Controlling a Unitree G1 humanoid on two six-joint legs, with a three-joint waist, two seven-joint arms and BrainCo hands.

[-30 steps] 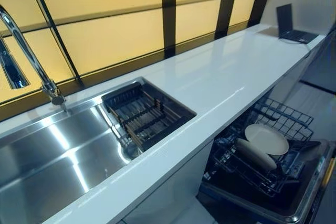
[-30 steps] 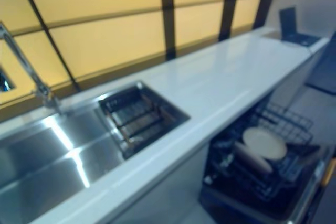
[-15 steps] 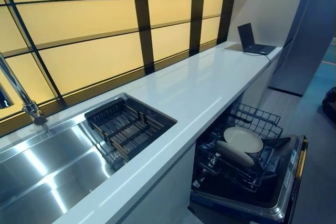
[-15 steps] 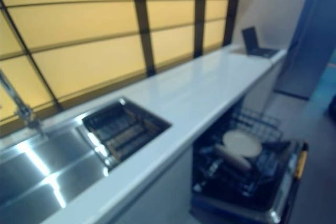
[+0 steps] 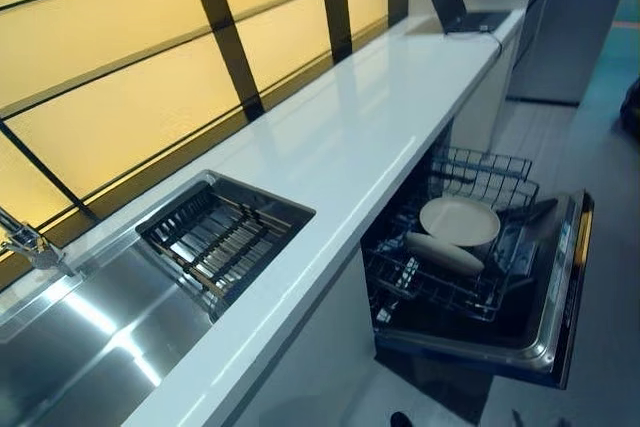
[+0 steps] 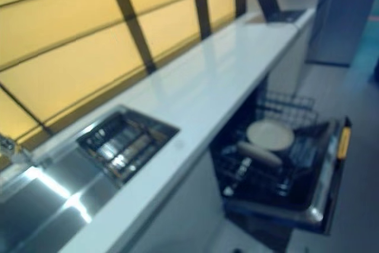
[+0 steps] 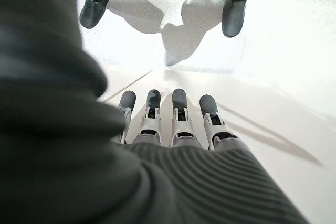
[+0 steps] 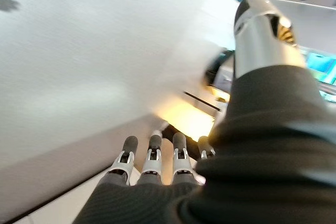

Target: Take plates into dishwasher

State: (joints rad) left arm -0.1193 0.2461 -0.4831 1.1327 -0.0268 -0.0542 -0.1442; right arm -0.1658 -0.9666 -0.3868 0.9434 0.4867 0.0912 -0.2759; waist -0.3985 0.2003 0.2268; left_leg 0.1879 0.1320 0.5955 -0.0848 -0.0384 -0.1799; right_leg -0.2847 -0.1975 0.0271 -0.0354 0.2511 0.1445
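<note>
Two white plates are in the pulled-out lower rack (image 5: 480, 169) of the open dishwasher under the counter: a round one (image 5: 460, 220) facing up and a second one (image 5: 444, 254) leaning on its edge in front of it. The black dish rack (image 5: 222, 240) at the sink's right end holds no plates. Neither hand shows in the eye views. My left hand (image 7: 173, 124) hangs over the pale floor with straight fingers and holds nothing. My right hand (image 8: 157, 156) also has straight fingers and is empty.
The white counter (image 5: 340, 147) runs to the far end, where an open laptop (image 5: 455, 2) stands. The steel sink (image 5: 80, 347) and faucet (image 5: 25, 244) are at the left. The dishwasher door (image 5: 560, 287) lies open into the aisle. A tall grey cabinet (image 5: 570, 17) stands beyond.
The whole picture has shifted: the camera has moved, so the sink now sits lower left and the dishwasher shows more fully. The plates and racks have not moved.
</note>
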